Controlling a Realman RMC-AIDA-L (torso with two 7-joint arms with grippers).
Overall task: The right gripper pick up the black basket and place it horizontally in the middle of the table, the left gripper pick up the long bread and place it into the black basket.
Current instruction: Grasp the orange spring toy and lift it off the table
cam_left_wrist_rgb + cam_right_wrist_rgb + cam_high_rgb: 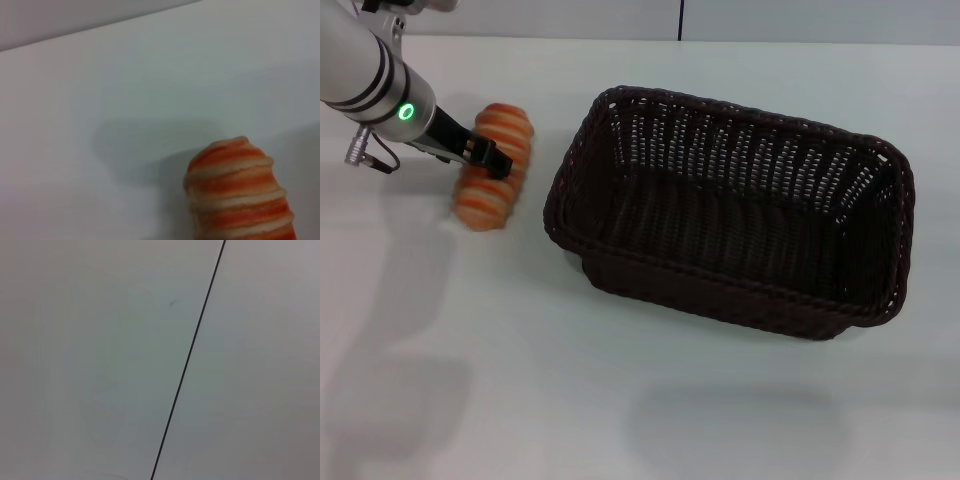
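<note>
The long bread (492,170) is an orange-brown loaf with pale ridges, lying on the white table (520,380) at the far left. My left gripper (488,155), on the silver-grey arm with the green ring light, is down over the middle of the loaf. The bread's end fills the lower part of the left wrist view (237,192). The black basket (740,110) stands lengthwise across the middle of the table, to the right of the bread, and nothing lies in it. My right gripper is out of view.
The right wrist view shows only a pale wall panel with a thin dark seam (187,360). The table's far edge meets a grey wall (620,20) behind the basket.
</note>
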